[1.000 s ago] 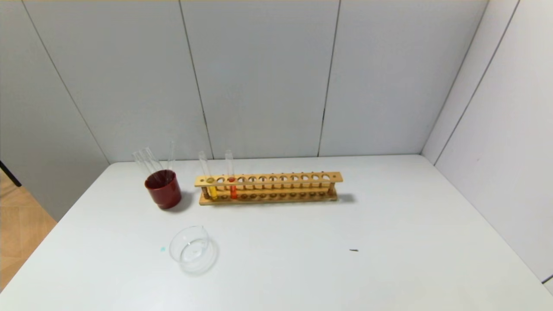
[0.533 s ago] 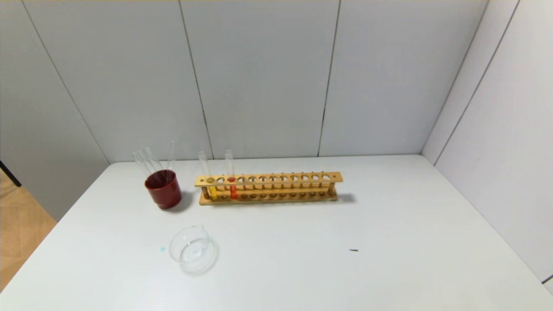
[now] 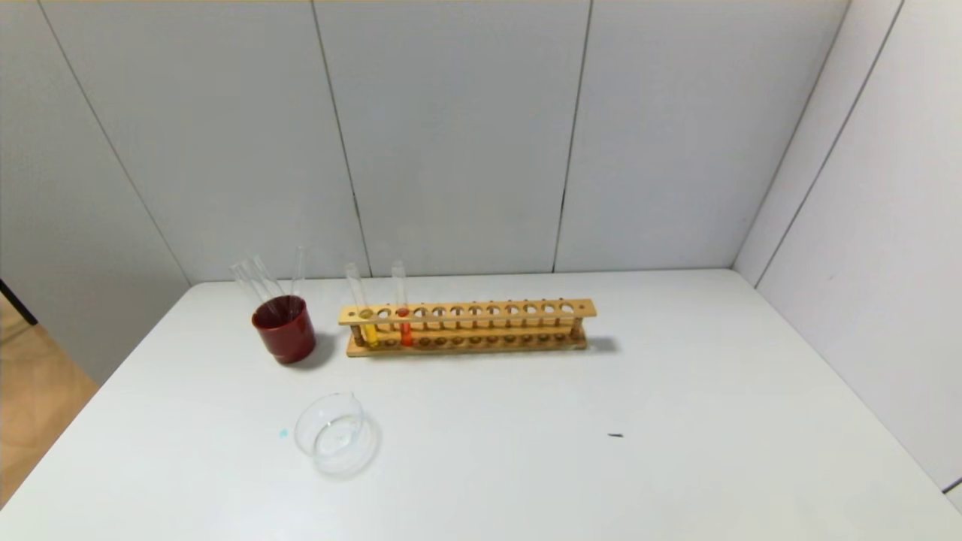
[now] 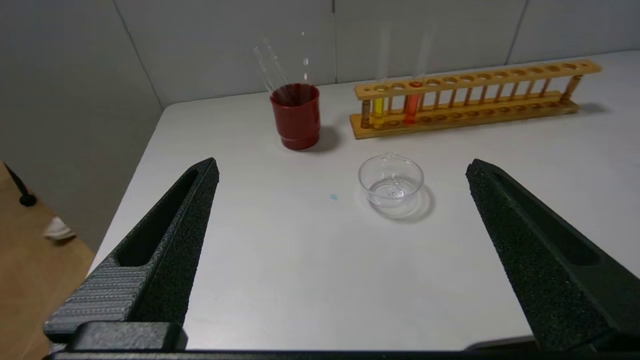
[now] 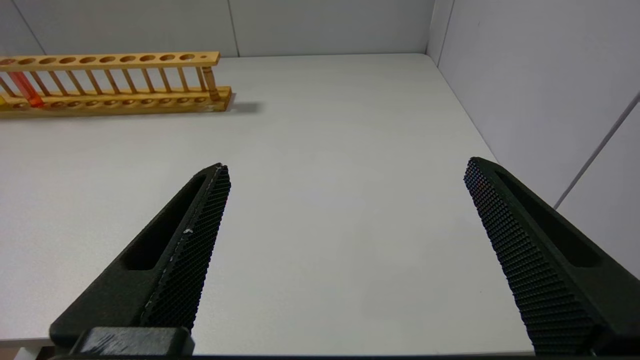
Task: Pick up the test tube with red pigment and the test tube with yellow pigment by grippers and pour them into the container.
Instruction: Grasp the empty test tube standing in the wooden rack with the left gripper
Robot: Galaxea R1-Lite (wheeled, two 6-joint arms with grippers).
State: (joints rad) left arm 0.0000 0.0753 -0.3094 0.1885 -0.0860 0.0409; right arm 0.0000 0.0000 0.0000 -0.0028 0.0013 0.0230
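The test tube with yellow pigment stands upright in the left end of a wooden rack, and the test tube with red pigment stands two holes to its right. The container, a clear glass dish, sits on the table in front of the rack's left end. My left gripper is open near the table's front edge, well short of the container. My right gripper is open over bare table to the right of the rack. Neither gripper shows in the head view.
A dark red cup holding colourless tubes stands left of the rack. The white table is bounded by grey walls at the back and right; its left edge drops to a wooden floor. A small dark speck lies right of centre.
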